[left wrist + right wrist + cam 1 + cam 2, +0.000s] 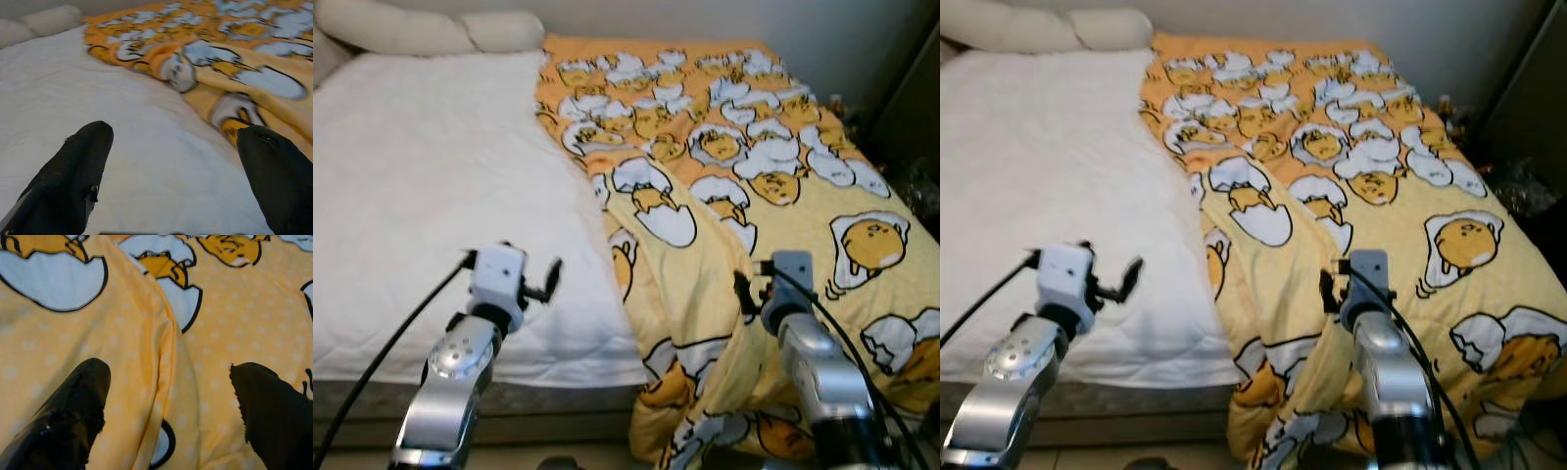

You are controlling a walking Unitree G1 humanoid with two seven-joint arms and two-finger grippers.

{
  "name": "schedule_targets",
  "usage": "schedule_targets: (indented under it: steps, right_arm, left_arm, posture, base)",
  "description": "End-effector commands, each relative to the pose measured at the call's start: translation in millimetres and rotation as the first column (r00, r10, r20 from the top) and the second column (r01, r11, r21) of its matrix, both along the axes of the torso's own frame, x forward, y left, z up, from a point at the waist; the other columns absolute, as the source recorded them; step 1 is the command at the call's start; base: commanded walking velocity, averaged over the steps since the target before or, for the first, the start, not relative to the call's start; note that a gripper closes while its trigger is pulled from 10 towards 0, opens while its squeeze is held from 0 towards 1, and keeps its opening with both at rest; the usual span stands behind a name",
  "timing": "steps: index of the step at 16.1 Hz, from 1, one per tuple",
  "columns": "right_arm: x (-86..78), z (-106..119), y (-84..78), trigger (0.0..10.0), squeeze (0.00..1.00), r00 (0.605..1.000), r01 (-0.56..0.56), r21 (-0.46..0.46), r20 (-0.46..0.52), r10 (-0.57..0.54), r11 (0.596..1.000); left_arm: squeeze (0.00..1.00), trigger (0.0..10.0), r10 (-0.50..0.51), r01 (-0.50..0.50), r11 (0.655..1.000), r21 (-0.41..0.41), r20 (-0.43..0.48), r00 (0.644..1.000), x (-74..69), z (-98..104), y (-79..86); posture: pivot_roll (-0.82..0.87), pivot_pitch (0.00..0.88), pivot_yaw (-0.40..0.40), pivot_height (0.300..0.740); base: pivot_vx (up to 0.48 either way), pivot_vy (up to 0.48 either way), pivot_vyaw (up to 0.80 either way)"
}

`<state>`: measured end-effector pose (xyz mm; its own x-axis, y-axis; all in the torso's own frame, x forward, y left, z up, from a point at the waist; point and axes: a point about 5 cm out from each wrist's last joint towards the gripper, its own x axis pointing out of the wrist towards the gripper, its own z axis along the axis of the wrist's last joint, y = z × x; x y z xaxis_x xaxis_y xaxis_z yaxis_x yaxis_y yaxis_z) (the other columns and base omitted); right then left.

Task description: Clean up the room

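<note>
A yellow blanket (754, 196) printed with cartoon eggs covers the right half of the bed and spills over its near corner in folds. The left half shows a bare white sheet (431, 176). My left gripper (543, 279) hovers open over the white sheet near the bed's front edge, with nothing between its fingers (88, 156). My right gripper (749, 289) is open low over the blanket, and a raised fold (164, 347) runs between its two fingers (83, 396).
Two cream pillows (421, 29) lie at the head of the bed. The mattress edge (509, 397) runs just ahead of my arms. A dark piece of furniture (915, 98) and some clutter (1518, 186) stand close to the bed's right side.
</note>
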<state>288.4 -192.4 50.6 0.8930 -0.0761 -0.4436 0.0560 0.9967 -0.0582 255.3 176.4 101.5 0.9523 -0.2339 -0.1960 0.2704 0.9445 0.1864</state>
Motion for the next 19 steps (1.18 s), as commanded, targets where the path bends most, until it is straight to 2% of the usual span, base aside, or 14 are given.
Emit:
schedule_targets:
  steps: [1,2,4,5,6,7,8,9,10,19]
  right_arm:
    - [5.8,-5,-8.7,10.0,1.00,0.999,0.039,0.000,-0.032,-0.039,0.999]
    - [10.6,-10,-11.5,10.0,1.00,0.997,0.056,0.014,-0.058,-0.055,0.998]
    - [19.3,-20,-8.5,10.0,1.00,0.991,0.004,0.013,-0.135,-0.002,1.000]
    - [21.8,-25,-6.9,10.0,0.45,0.984,-0.024,0.017,-0.175,0.027,1.000]
    - [23.2,-29,-7.4,10.0,0.00,0.979,-0.032,0.001,-0.199,0.031,0.999]
    - [23.4,-30,-8.2,10.0,0.00,0.977,-0.033,-0.006,-0.209,0.031,0.999]
    - [23.0,-34,-9.9,6.6,0.00,0.973,-0.030,-0.005,-0.227,0.028,1.000]
    - [21.6,-38,-9.8,2.4,0.00,0.968,-0.024,0.012,-0.249,0.026,1.000]
    - [21.3,-40,-9.6,0.0,0.00,0.967,-0.028,0.011,-0.254,0.030,1.000]
    - [16.6,-47,-11.0,0.0,0.00,0.964,0.008,0.055,-0.267,0.007,0.998]
  left_arm:
    - [0.00,10.0,-0.116,0.117,0.993,0.022,-0.043,0.992,-4.1,-2,-6.8]
    - [0.00,10.0,-0.176,0.179,0.983,0.034,-0.072,0.982,-6.5,-3,-8.1]
    - [0.00,10.0,-0.265,0.271,0.962,0.039,-0.112,0.958,-9.0,-2,-8.2]
    - [0.00,10.0,-0.299,0.307,0.951,0.045,-0.133,0.945,-10.3,-1,-7.4]
    - [0.00,10.0,-0.322,0.332,0.942,0.050,-0.149,0.935,-11.9,-1,-6.0]
    - [0.00,10.0,-0.332,0.344,0.937,0.052,-0.158,0.930,-12.8,-1,-5.4]
    - [0.00,10.0,-0.361,0.376,0.925,0.057,-0.181,0.915,-16.0,-1,-4.0]
    - [0.00,10.0,-0.388,0.408,0.910,0.066,-0.208,0.898,-20.7,-1,-1.3]
    - [0.00,10.0,-0.396,0.420,0.905,0.074,-0.221,0.891,-22.7,-1,0.3]
    - [0.00,10.0,-0.412,0.440,0.896,0.069,-0.245,0.878,-27.3,3,4.4]
  posture:
    - [0.17,0.000,-0.001,0.740]
    - [0.18,0.000,0.005,0.740]
    - [0.18,0.000,0.024,0.740]
    - [0.19,0.000,0.029,0.740]
    - [0.19,0.000,0.032,0.740]
    - [0.19,0.000,0.032,0.740]
    - [0.19,0.000,0.032,0.740]
    - [0.22,0.000,0.029,0.740]
    - [0.23,0.000,0.027,0.740]
    - [0.26,0.000,0.027,0.740]
  base:
    - [0.000,0.000,0.00]
    - [0.000,0.000,0.00]
    - [0.000,0.000,0.00]
    - [0.000,0.000,0.00]
    - [0.000,0.000,0.00]
    - [0.000,0.000,0.00]
    - [0.000,0.000,0.00]
    - [0.000,0.000,0.00]
    - [0.000,0.000,0.00]
    - [0.000,0.000,0.00]
